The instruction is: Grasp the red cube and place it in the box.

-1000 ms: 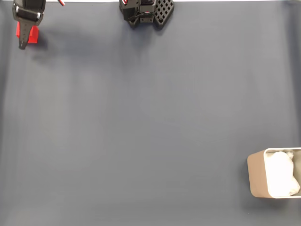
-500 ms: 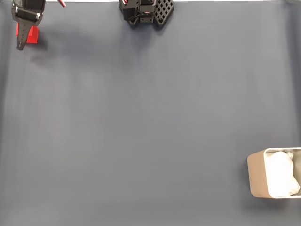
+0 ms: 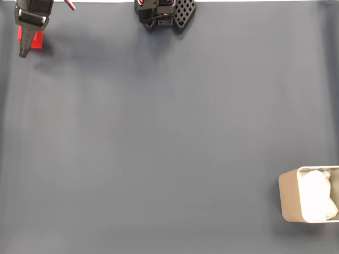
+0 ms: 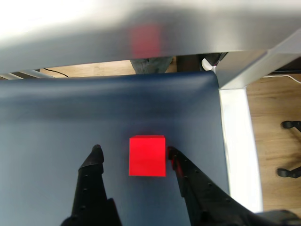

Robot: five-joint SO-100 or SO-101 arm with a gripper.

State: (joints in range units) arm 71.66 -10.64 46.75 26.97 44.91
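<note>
- Here, in the wrist view, the gripper (image 4: 133,150) is reaching down over the dark blue mat (image 4: 56,122), and its two black fingers (image 4: 91,174) are standing spread apart.
- The red cube (image 4: 147,155) is sitting on the mat between the fingertips. The right fingertip is lying just beside the cube's right face, maybe touching it, while a clear gap is showing between the left fingertip and the cube.
- The jaws are not pinching the cube; it is resting flat on the mat.
- In the fixed view, the gripper (image 3: 25,41) is hanging at the top left corner of the mat (image 3: 159,137), and the red cube (image 3: 35,40) is showing partly behind it.
- The box (image 3: 288,198) is standing at the bottom right edge of that view, well apart from the cube, with white lining (image 3: 317,196) lying inside it.
- The arm's black base (image 3: 164,13) is sitting at the top edge of the fixed view.
</note>
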